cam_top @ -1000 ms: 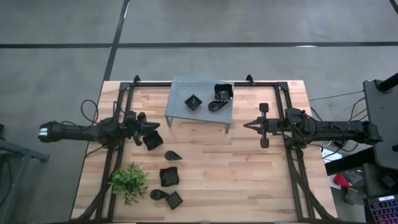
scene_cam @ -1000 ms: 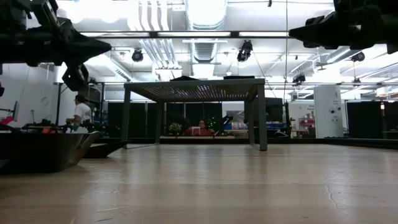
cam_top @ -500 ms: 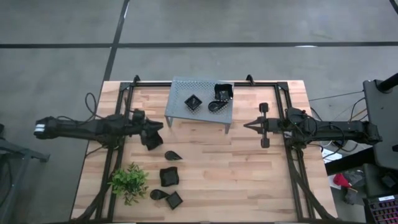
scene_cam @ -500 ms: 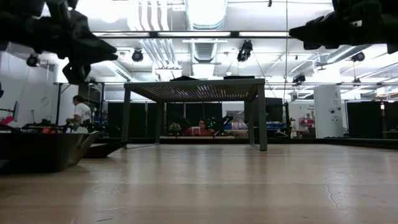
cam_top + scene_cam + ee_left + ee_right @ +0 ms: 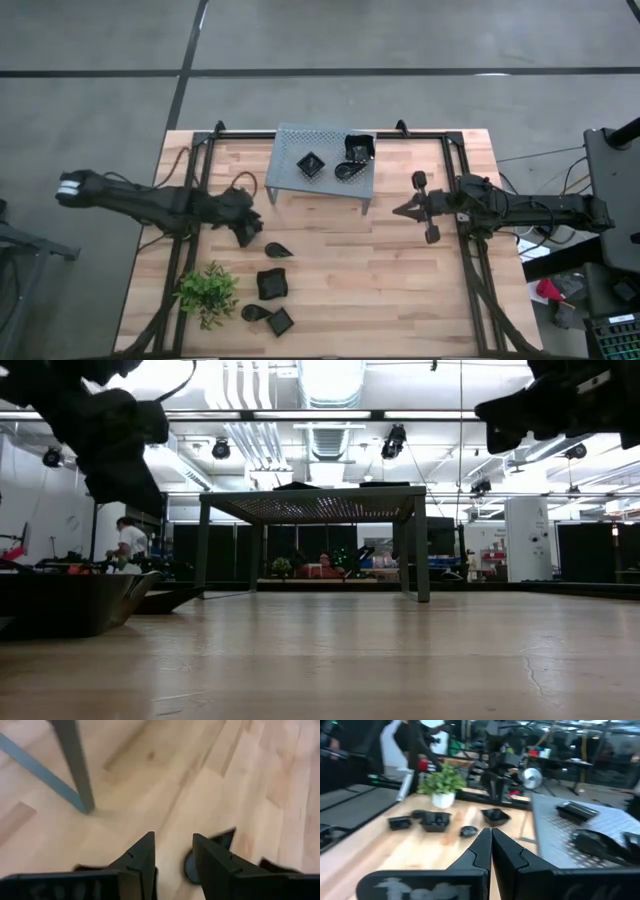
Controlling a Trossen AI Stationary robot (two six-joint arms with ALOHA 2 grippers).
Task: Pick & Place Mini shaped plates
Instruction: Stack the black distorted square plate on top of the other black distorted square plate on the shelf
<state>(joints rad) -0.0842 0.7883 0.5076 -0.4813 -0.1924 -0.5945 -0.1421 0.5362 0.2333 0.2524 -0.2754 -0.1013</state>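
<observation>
Several mini shaped plates, small and black, lie flat on the wooden table: a square one, a teardrop, a larger square, and a teardrop beside a small square. Three more rest on top of the grey rack. My left gripper points down over the first square plate, open, above the table; the teardrop shows past its fingers. My right gripper hangs shut to the right of the rack.
A small green plant stands near the table's front left, close to the plates. The rack's leg is just beyond my left gripper. Black frame rails run along the table's left and right sides. Bare wood lies at centre and front right.
My left gripper has moved a little toward the table's near edge, over the square plate, and has tipped from nearly level to pointing down. My right gripper has turned slightly about its wrist while staying in place. No plate has moved.
</observation>
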